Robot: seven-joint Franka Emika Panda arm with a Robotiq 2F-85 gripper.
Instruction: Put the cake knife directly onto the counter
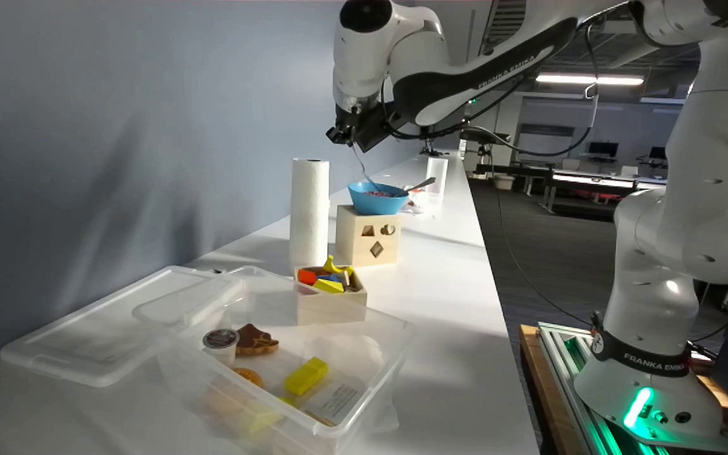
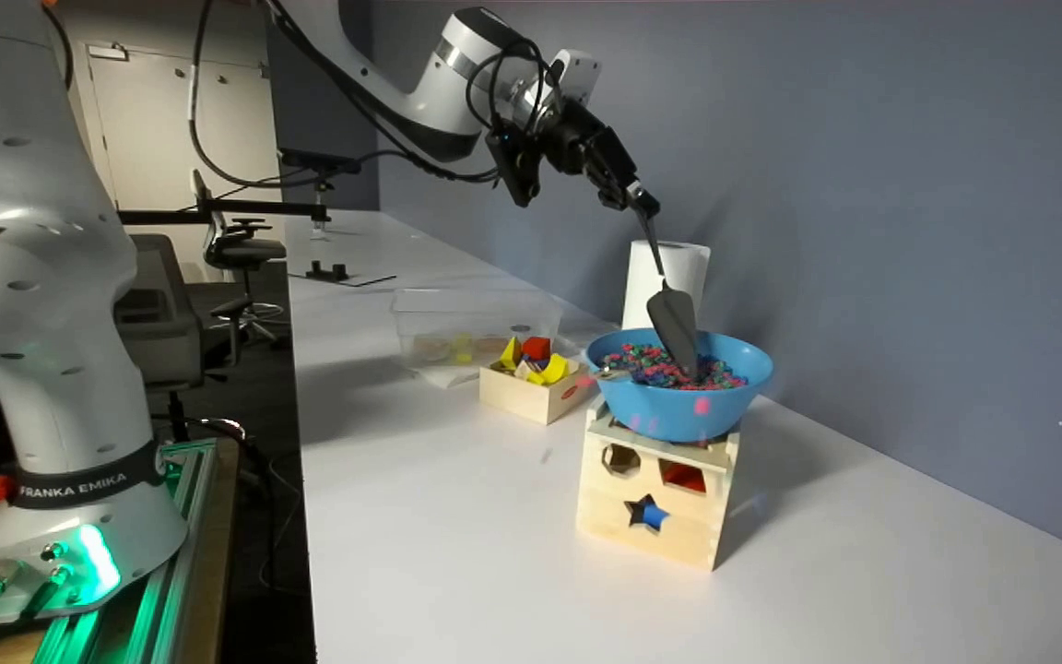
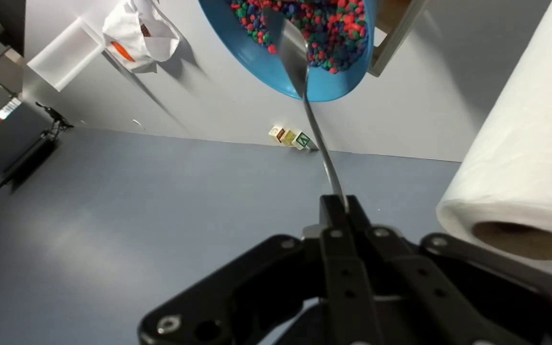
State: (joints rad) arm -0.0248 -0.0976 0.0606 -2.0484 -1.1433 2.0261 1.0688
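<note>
The black gripper [image 3: 344, 205] clamps the slim, metallic cake knife [image 2: 671, 318], whose flat, tapered blade slants into a blue bowl [image 2: 646, 410] of grainy, multicoloured bits [image 3: 343, 28]; beneath it, a pale wooden box [image 2: 609, 516] with cut-out shapes stands on the white counter [image 2: 439, 544].

To me this is a robotics lab, set in an office-type rm. The white bench [image 2: 420, 553] runs w/ its back edge along a plain grey-blue wall [image 1: 149, 95]. Just beyond its open long edge stands my Franka arm [image 1: 673, 240], lettered w/ the maker's name, on a metal-rail stand [image 2: 182, 516]. Well apart from the same edge I see, in an exterior view, desks [image 1: 591, 182], monitors [image 1: 603, 149] and a tube light [image 1: 589, 79] overhead, i.e. office equip. Also beyond this edge I have a swivel chair [image 2: 248, 251] on the dark floor [image 1: 557, 253] and, past the bench's far corner in the bkgd., a white door [image 2: 148, 129].
</note>
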